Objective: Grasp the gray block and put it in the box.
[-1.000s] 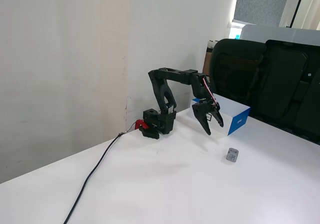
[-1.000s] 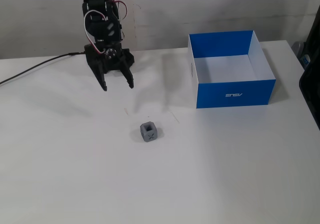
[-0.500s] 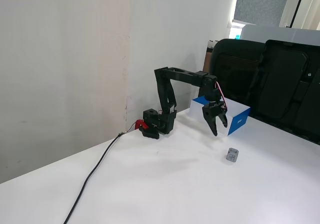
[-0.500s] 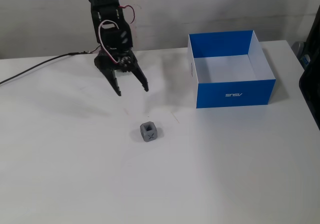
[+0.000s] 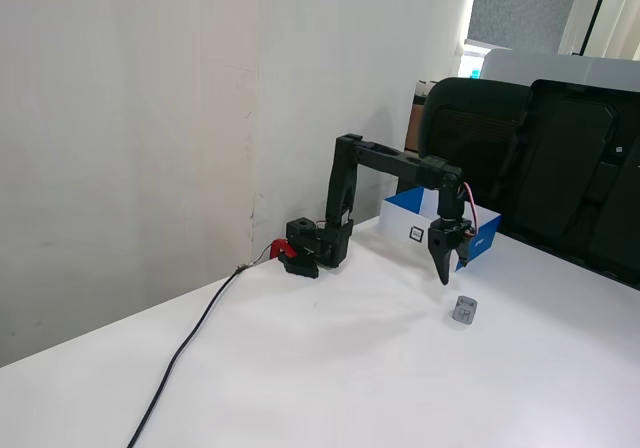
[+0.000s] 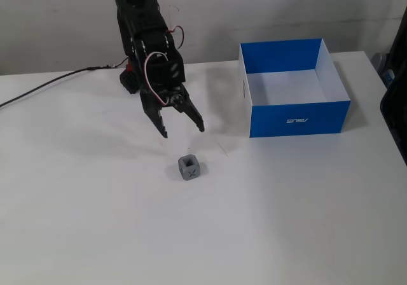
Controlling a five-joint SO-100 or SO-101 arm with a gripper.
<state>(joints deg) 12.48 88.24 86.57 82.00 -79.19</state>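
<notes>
The gray block (image 6: 190, 167) is a small gray cube on the white table, with a darker marking on its faces; it also shows in a fixed view (image 5: 464, 311). My gripper (image 6: 183, 131) hangs above and a little behind the block, open and empty, its fingertips pointing down. In a fixed view the gripper (image 5: 446, 274) sits left of the block, above the table. The box (image 6: 294, 89) is blue outside and white inside, and stands to the right of the gripper, empty. In a fixed view the box (image 5: 418, 230) shows its white side with a black label.
The arm's base (image 5: 318, 243) with a red clamp stands by the wall. A black cable (image 5: 190, 343) runs from it across the table. A black office chair (image 5: 560, 168) stands behind the table's far edge.
</notes>
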